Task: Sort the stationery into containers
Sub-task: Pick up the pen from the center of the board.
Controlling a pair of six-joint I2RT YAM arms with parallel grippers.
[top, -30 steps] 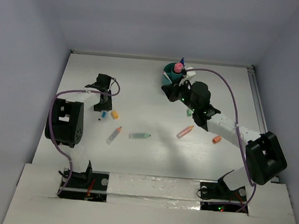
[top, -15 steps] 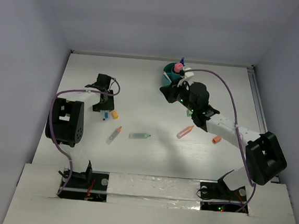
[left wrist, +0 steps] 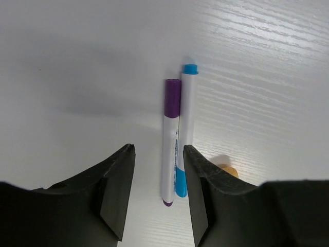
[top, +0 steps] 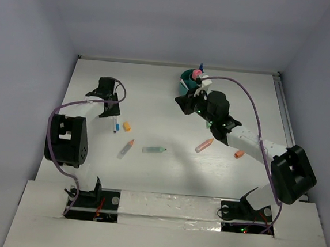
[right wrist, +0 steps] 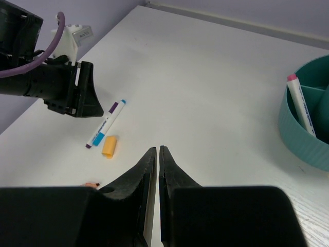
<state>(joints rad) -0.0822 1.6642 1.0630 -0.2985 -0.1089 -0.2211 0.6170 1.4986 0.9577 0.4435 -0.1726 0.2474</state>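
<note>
My left gripper (top: 109, 110) is open and empty, just above the table. Its jaws (left wrist: 158, 149) stand either side of the near ends of a purple-capped pen (left wrist: 171, 139) and a blue-capped pen (left wrist: 186, 118) lying side by side, without touching them. A small orange cap (left wrist: 227, 171) lies beside them. My right gripper (top: 179, 100) is shut and empty (right wrist: 156, 149), in front of the teal organiser (top: 187, 79). The organiser (right wrist: 303, 139) holds a pink-tipped pen (right wrist: 300, 103). An orange-capped pen (top: 126, 149), a green highlighter (top: 154, 150), an orange highlighter (top: 205, 145) and another orange cap (top: 238, 155) lie mid-table.
The right wrist view also shows the left gripper (right wrist: 67, 90), the two pens (right wrist: 105, 124) and the orange cap (right wrist: 110, 146). The enclosure walls stand close on the left, right and far sides. A rail (top: 283, 105) runs along the table's right edge.
My left gripper has risen a little above the two pens. My right gripper has edged slightly left, still shut.
</note>
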